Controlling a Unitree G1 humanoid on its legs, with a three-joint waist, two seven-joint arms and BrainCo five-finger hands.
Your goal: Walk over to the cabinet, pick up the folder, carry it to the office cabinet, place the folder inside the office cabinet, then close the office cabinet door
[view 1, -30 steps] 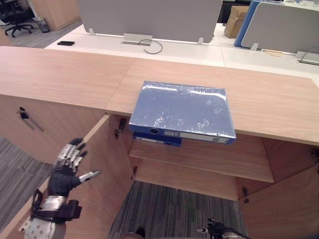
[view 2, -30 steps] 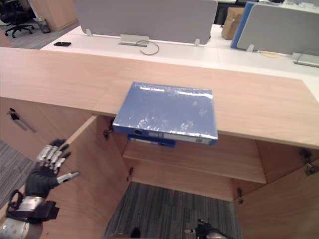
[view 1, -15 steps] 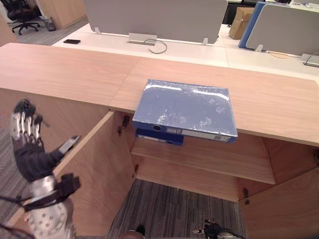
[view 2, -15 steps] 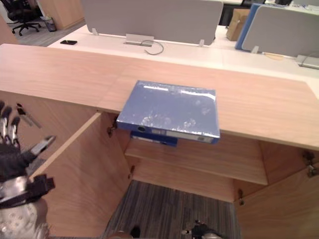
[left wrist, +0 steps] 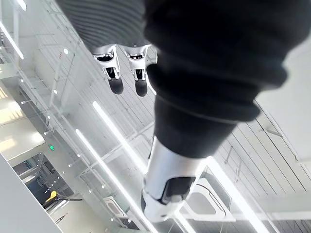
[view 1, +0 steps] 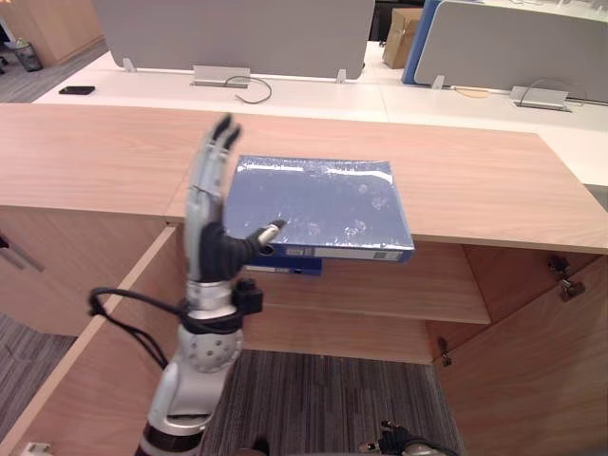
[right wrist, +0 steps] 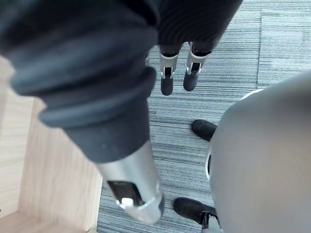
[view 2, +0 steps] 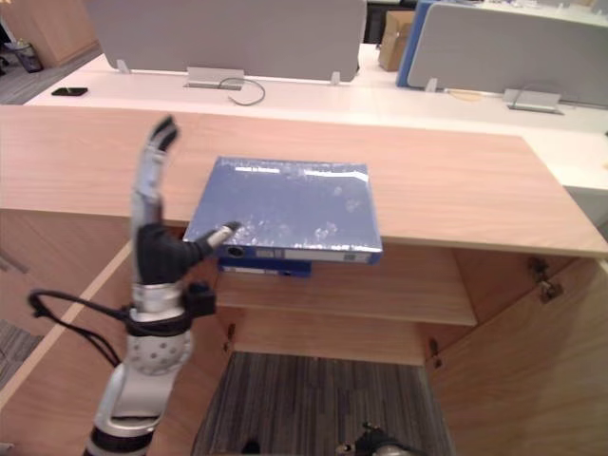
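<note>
Both eye views look down from the head at the cabinet top (view 1: 475, 180), sharing the folder (view 1: 323, 204) at centre and the left hand (view 1: 214, 252) just left of it. The left wrist view faces up at ceiling lights (left wrist: 112, 124); the right wrist view faces down past the right hand (right wrist: 166, 77) at carpet (right wrist: 272, 48).

White desks (view 1: 142, 90), grey dividers (view 1: 228, 24), striped carpet (view 1: 323, 385)

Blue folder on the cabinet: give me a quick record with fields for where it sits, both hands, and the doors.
folder: blue folder lies flat on the cabinet top, front edge overhanging
below it: darker folder on the shelf
left hand: left hand upright, open, by the folder's near left corner, not gripping
right hand: right hand open, over the carpet
doors: left door and right door open
</note>
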